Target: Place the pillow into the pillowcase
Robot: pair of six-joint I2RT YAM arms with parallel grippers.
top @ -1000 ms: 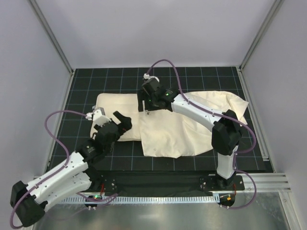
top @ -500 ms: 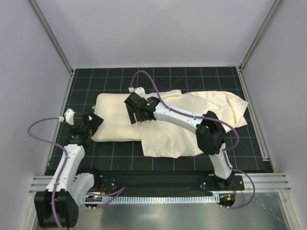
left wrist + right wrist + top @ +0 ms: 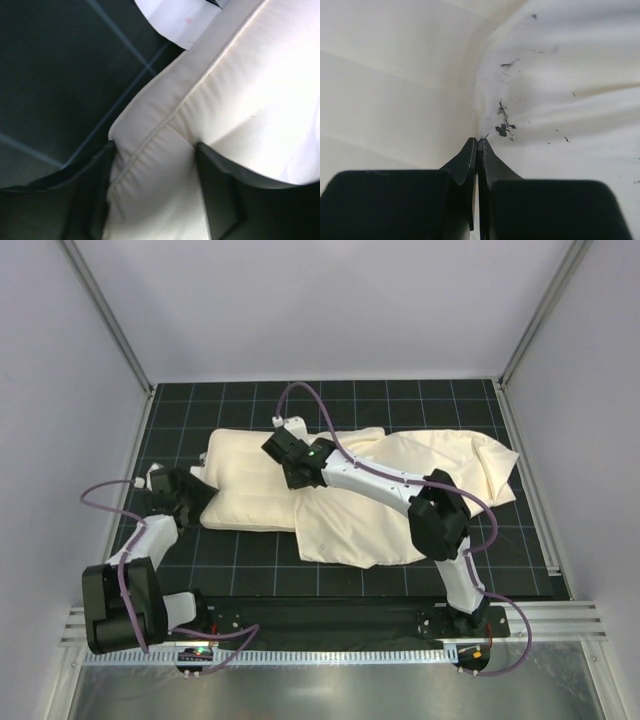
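Plump cream-white stuffed pillow (image 3: 250,485) sits around 9 o'clock on the black gridded table (image 3: 190,405). Its right end is overlapped by the limp, wrinkled cream pillowcase (image 3: 400,505) toward 3 o'clock. Left hand (image 3: 152,192), arm folded low, is closing around the pillow's corner. Right hand (image 3: 477,143), arm stretched toward 11 o'clock, is pinched tight on the pillowcase edge.

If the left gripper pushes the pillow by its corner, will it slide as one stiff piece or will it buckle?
Probably it buckles: the pillow puckers where the left gripper is closing around its corner. It looks plump and light, so it may slide on the mat, though the pillowcase could drag on it.
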